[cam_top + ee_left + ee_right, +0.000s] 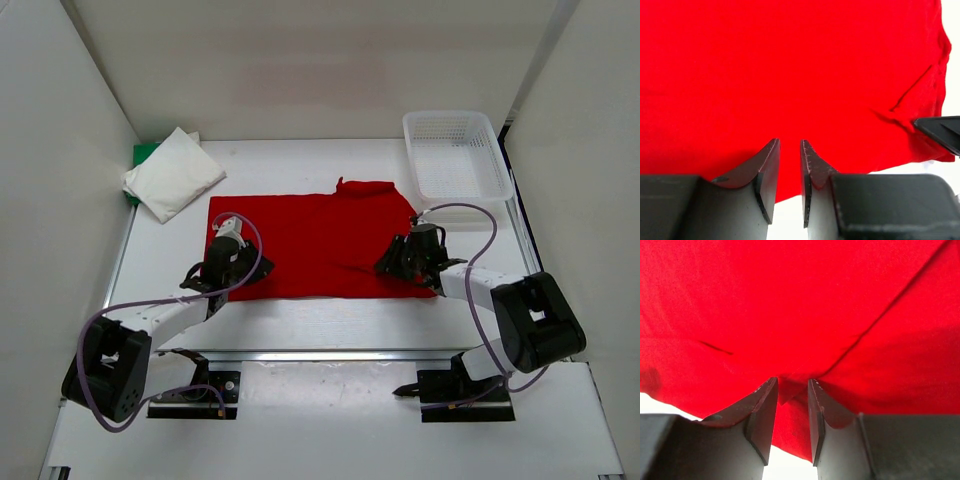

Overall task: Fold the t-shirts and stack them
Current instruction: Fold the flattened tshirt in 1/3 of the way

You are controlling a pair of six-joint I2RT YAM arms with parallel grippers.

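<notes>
The red t-shirt lies spread flat in the middle of the table. My left gripper sits at its near-left hem. In the left wrist view the jaws are drawn close, with the red t-shirt edge between them. My right gripper is at the near-right part of the shirt. Its jaws are part open just over the red t-shirt, and creases run toward the tips. A folded white t-shirt rests on the green t-shirt at the far left.
A white mesh basket stands at the far right corner. White walls close in the left, right and back sides. A metal rail runs along the near edge in front of both arm bases.
</notes>
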